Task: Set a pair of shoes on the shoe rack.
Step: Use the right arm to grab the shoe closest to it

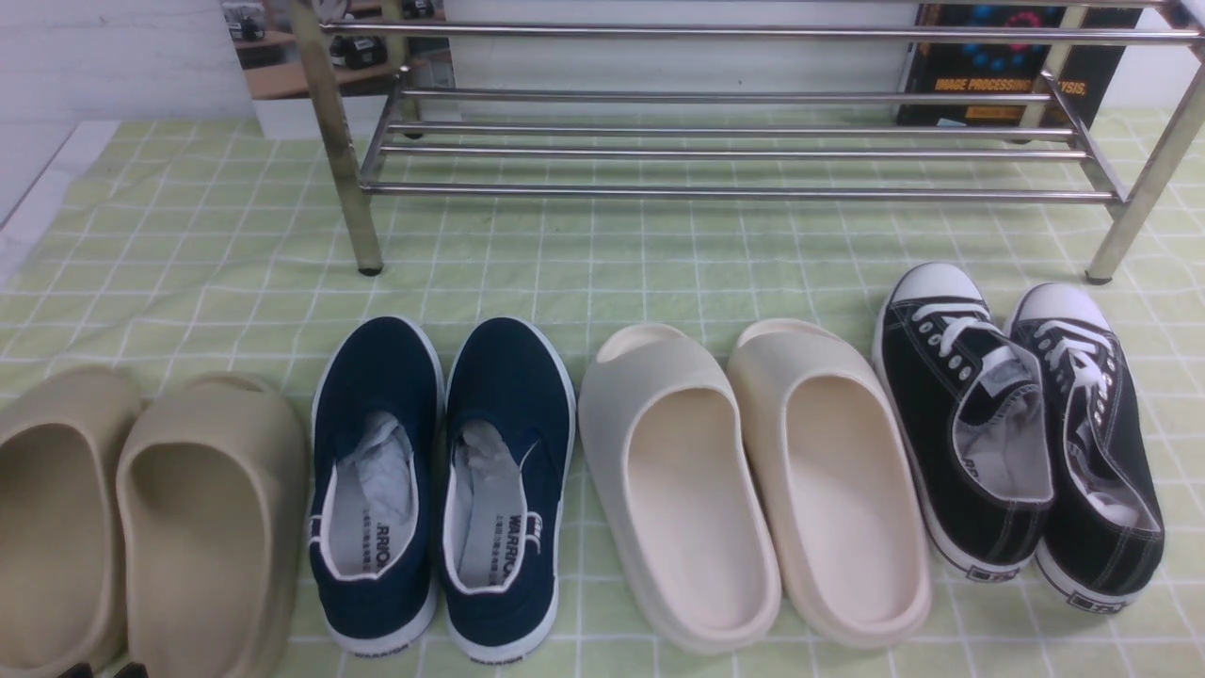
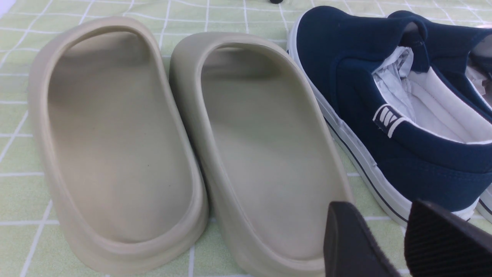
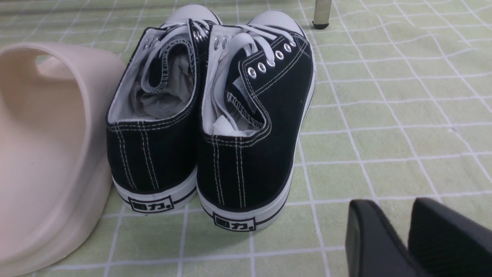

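Lab; image-processing book [image 1: 1012, 66]; equipment desk [image 1: 278, 85]

"IMAGE PROCESSING" is printed on the dark cover [image 1: 998, 71] at the back. "WARRIOR" is printed inside the navy slip-on shoes [image 1: 508, 395]. "回力" is stamped on the heels of the black sneakers [image 3: 246, 154].

Front view high, facing shoe rack [image 1: 715, 193], right wrist low behind sneakers [image 3: 246, 169]

At seven o'clock the tan slides [image 1: 202, 527] are running off the front view's edge; at twelve the rack [image 1: 715, 193] is losing its top, and its bars are covering part of a poster [image 1: 979, 64].
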You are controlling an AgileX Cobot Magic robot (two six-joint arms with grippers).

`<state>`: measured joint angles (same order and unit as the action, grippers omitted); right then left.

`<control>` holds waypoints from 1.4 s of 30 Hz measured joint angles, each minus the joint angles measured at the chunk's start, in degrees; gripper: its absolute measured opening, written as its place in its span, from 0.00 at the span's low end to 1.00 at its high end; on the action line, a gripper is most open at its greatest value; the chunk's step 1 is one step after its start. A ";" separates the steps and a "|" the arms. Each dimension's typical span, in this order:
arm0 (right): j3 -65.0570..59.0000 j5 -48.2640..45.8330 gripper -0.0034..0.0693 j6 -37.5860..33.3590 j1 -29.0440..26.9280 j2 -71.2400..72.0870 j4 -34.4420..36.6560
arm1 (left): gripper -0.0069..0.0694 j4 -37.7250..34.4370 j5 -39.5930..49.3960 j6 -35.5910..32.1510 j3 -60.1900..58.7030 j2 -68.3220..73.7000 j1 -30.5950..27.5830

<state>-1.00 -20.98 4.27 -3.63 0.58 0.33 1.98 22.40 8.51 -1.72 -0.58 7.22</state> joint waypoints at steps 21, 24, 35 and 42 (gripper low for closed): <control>1.46 58.88 0.32 9.40 0.00 0.07 -0.33 | 0.40 0.00 0.00 0.00 0.00 0.00 0.00; 6.61 52.46 0.24 8.91 0.00 -0.67 0.00 | 0.40 0.00 0.00 0.00 0.00 0.00 0.00; 38.04 11.21 0.05 -2.67 0.04 -33.97 0.56 | 0.40 0.00 0.00 0.00 0.00 0.00 0.00; 48.60 -15.30 0.09 -6.63 2.28 -56.14 9.63 | 0.40 0.00 0.00 0.00 0.00 0.00 0.00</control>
<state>47.60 -36.28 -2.37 -1.34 -55.55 9.95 1.98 22.40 8.51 -1.72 -0.58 7.22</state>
